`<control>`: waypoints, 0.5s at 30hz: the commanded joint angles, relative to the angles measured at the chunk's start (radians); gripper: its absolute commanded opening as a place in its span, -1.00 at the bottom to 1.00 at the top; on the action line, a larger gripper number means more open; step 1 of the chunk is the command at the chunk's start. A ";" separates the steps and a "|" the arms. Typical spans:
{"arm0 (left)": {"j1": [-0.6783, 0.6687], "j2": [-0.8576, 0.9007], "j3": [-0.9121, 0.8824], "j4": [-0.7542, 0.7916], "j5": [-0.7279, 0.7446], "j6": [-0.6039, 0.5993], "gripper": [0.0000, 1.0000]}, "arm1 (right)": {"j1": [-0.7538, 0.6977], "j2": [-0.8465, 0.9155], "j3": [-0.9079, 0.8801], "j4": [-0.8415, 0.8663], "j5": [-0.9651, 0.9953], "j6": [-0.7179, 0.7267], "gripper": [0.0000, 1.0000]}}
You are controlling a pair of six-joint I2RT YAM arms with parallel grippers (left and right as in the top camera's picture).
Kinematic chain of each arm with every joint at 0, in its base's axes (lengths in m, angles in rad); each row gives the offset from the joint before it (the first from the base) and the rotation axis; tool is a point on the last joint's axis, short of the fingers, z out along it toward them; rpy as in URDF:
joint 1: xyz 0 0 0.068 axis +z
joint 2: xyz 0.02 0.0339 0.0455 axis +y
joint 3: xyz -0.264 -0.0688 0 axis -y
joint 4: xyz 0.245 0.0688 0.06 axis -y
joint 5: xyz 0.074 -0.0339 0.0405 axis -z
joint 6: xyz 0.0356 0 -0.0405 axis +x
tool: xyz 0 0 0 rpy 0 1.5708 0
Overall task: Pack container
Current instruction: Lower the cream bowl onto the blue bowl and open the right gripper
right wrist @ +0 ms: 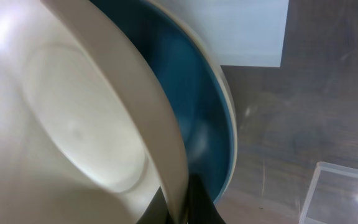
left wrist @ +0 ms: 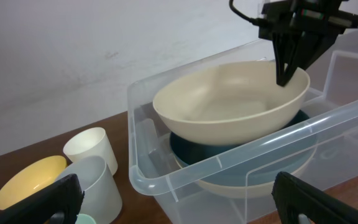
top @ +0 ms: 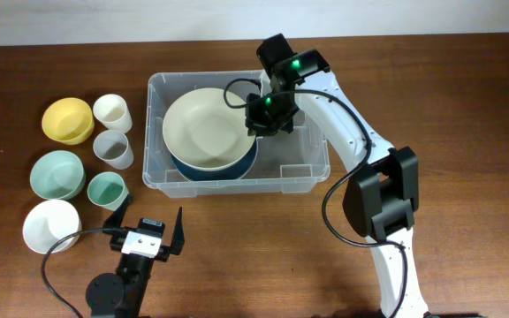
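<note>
Right claw [top: 268,115] pinches the cream bowl [top: 203,131] at its three-o'clock rim, inside the container [top: 237,188] at the centre of the worktop [top: 431,71]. Best lower it level into the blue bowl [top: 230,169] before releasing. Left claw [top: 148,221] gapes empty.

The right arm [top: 350,122] has white tubular links, black motor housings, a looping black cable [top: 327,205] and 2 green lights [top: 296,64] near its wrist. The left arm [top: 138,258] is black, with a white plate [top: 142,244] behind black jaws.
</note>
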 commanded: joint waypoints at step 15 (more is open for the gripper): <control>0.006 -0.005 -0.002 -0.006 -0.003 0.012 0.99 | 0.009 0.017 -0.065 0.009 -0.036 -0.002 -0.09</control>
